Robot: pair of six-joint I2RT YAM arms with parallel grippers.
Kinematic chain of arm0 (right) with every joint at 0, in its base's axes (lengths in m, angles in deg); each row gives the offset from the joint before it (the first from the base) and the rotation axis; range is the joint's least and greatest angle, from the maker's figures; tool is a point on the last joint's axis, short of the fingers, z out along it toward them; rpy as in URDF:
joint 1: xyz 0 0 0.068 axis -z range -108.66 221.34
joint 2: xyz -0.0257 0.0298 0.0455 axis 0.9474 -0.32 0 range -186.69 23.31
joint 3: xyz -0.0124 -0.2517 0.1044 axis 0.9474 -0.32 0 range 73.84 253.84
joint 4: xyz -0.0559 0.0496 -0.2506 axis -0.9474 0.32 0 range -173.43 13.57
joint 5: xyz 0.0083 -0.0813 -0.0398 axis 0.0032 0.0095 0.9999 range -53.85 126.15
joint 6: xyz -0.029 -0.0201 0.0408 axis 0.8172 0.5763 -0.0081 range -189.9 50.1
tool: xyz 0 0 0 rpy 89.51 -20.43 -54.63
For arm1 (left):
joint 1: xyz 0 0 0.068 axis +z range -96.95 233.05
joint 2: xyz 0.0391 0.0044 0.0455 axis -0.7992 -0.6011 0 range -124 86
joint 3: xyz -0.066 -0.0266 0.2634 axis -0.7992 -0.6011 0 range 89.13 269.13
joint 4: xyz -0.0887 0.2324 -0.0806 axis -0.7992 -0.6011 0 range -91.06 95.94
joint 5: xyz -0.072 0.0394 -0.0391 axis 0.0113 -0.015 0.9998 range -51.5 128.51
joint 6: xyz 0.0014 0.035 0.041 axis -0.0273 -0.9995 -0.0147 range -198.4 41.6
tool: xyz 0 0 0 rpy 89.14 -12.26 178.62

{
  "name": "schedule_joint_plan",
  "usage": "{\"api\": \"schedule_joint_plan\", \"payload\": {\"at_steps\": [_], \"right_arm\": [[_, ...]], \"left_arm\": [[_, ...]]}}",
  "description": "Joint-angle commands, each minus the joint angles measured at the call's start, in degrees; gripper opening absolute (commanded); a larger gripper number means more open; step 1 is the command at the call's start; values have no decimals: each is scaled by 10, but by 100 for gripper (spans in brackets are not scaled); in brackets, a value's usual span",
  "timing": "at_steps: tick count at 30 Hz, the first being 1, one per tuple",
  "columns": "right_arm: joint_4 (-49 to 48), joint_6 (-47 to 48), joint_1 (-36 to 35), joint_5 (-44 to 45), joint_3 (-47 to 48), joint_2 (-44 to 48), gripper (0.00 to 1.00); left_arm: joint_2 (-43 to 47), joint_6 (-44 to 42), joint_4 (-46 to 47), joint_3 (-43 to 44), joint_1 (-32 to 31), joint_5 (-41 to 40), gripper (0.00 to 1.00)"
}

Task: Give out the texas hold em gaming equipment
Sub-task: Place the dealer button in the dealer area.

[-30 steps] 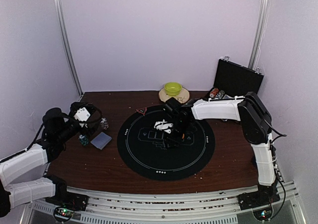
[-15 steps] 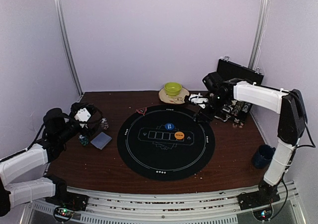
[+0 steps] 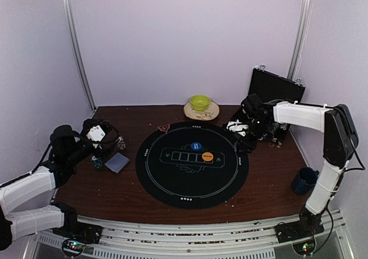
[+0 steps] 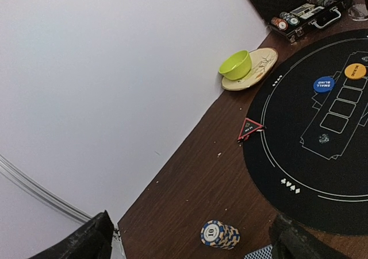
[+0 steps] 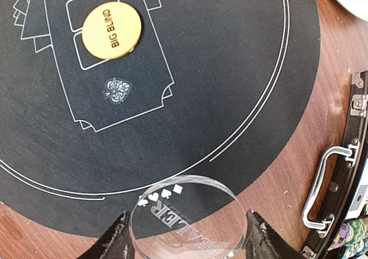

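My right gripper (image 5: 184, 237) is shut on a clear round dealer disc (image 5: 184, 217), its edges pressed between the two fingers. It hangs over the right rim of the black round mat (image 3: 172, 184); the same gripper (image 3: 240, 130) shows in the top view. An orange disc (image 5: 111, 30) and a blue disc (image 3: 196, 146) lie on the mat's printed card boxes. My left gripper (image 4: 192, 244) stands open at the table's left, its fingers wide on either side of a striped chip stack (image 4: 219, 234). A grey-blue deck of cards (image 3: 117, 162) lies beside it. The red triangle marker (image 4: 249, 128) rests at the mat's far left rim.
An open black case (image 3: 276, 89) with rows of chips (image 4: 284, 21) stands at the back right; its handle (image 5: 322, 184) is close to my right gripper. A green bowl (image 3: 200, 102) on a plate sits at the back. A dark blue mug (image 3: 303, 180) stands near right.
My right arm left the mat's middle, where the blue and orange discs now lie, swung to the case, and came back to the mat's right rim. The left arm stayed still.
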Motion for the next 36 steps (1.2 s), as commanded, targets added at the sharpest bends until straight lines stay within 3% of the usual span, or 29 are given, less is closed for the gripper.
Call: {"api": "schedule_joint_plan", "payload": {"at_steps": [1,26,31,36], "right_arm": [[-17,10,2,17,-12,7,45],[-29,19,2,35,-27,-76,47],[-21,21,3,34,-24,-82,56],[-5,28,2,33,-15,-74,86]], "left_arm": [[6,-3,7,-6,4,11,98],[-1,-11,7,-9,3,21,98],[-2,-12,4,-8,4,21,98],[1,-12,3,-8,4,22,98]]}}
